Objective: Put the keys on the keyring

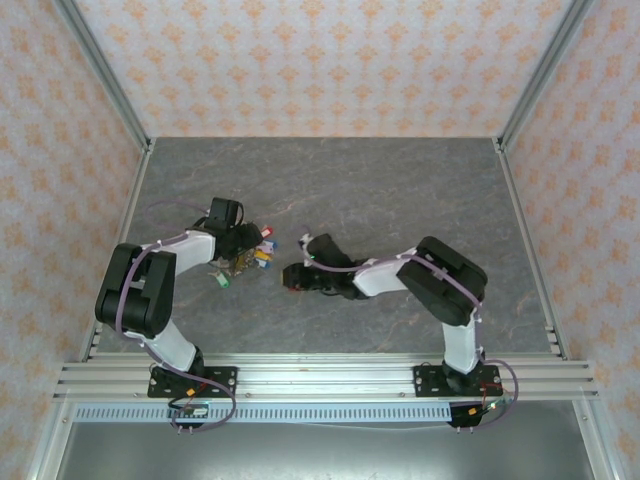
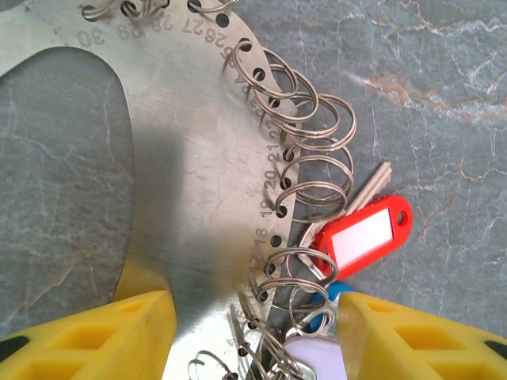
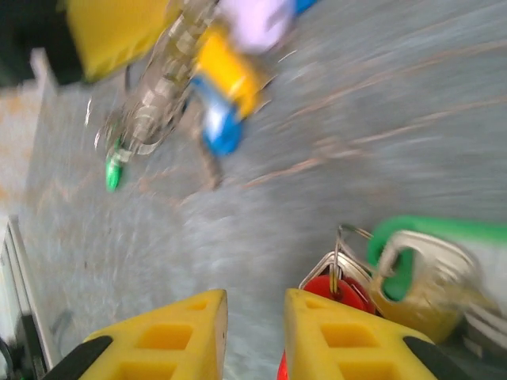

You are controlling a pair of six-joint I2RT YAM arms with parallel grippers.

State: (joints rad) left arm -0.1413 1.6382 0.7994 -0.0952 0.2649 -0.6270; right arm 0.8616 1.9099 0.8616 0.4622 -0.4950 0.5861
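The left arm is standing folded at the elbow with its forearm pointing up and to the right over the grey marbled counter. The right arm is lying low with its forearm pointing left, so the two wrists are facing each other left of the counter's middle. Numbers are showing stamped along the rim of the flat steel keyring disc: 30, 27 and 26 near the top, then 21, 20, 19 and 18 lower down, each beside a small hole, and wire split rings are hanging through those holes. The left claw is straddling this disc with one yellow finger on each side and well spread; whether the fingers are pressing it cannot be told. A silver key and a red plastic tag with a white label are lying just beside the disc's rim, ahead of one finger. The right claw is hovering over the counter with its yellow fingers narrowly parted and nothing between them. The disc is sitting well ahead and to the left of it, blurred, carrying a yellow tag, a blue tag and a pale purple tag. A green plastic tag, a second red tag and a dull metal key are sitting just to its right.
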